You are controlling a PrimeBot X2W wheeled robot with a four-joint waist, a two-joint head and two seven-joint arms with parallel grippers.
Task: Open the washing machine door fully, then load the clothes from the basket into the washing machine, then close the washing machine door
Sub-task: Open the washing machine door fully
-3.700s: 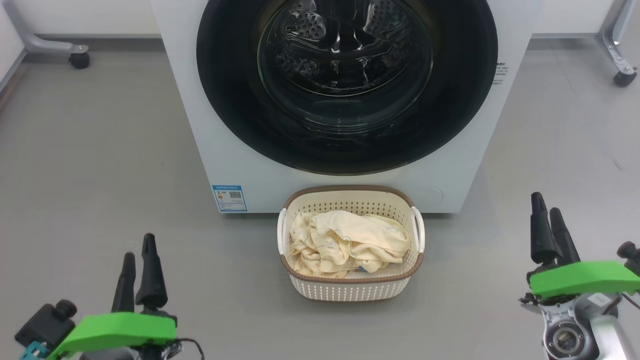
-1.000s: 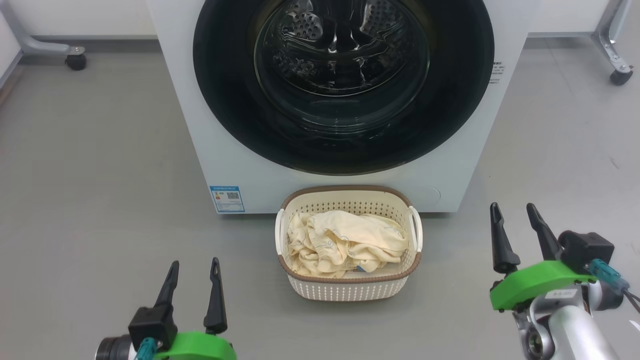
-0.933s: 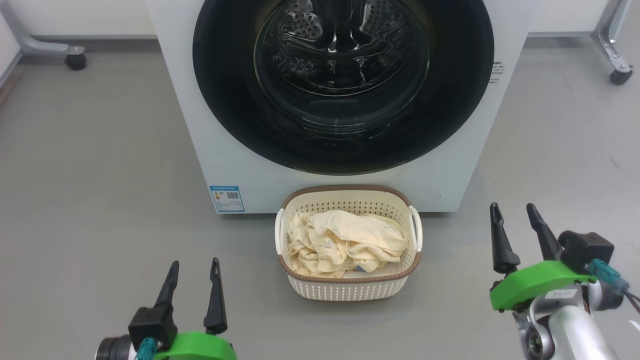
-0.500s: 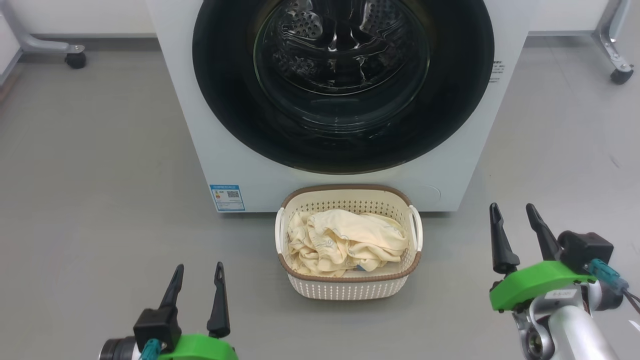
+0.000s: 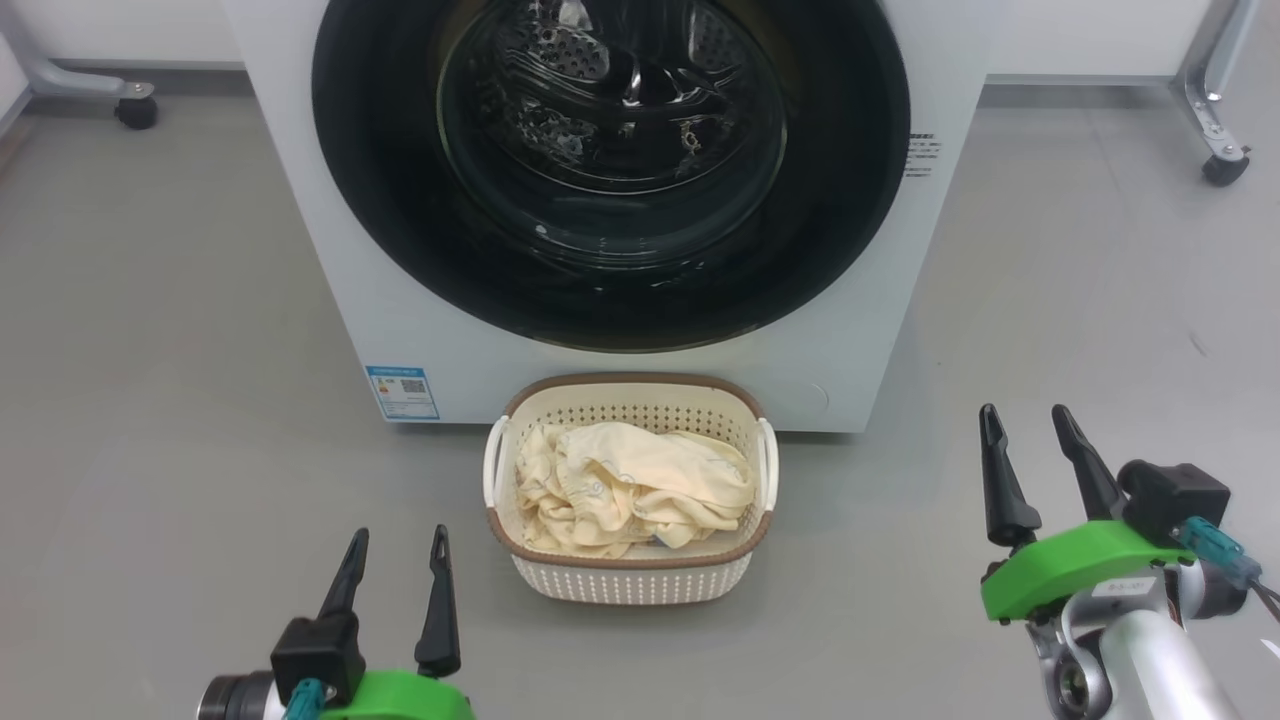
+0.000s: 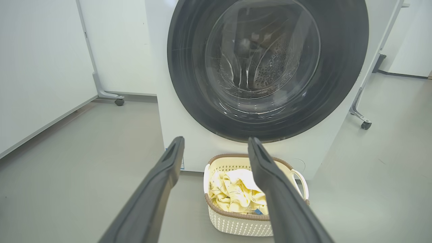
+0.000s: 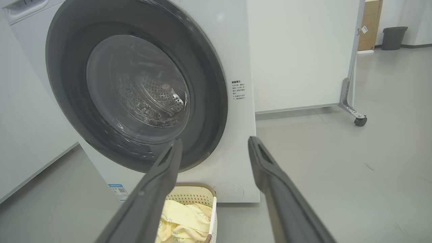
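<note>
Both grippers float low over the grey floor, and neither one carries anything. On my left gripper the two dark fingers stand spread apart, tips pointing toward the machine, just to the left of the basket and clear of it. My right gripper is spread as well, well off to the basket's right, with bare floor between them.

From the head view I look down on the washing machine, a big white box. The washing machine door lies closed flat against its front. It is a wide glossy black ring around a bulging clear glass bowl. Through the glass I can make out the perforated steel drum. A small blue label sits low on the front, at the left.

The basket stands on the floor right in front of the machine, below the door. It is cream plastic with perforated sides, a brown rim and a white handle at each end. The clothes lie crumpled inside it. They are pale yellow soft fabric with faint printed outlines, and they stay below the rim.
</note>
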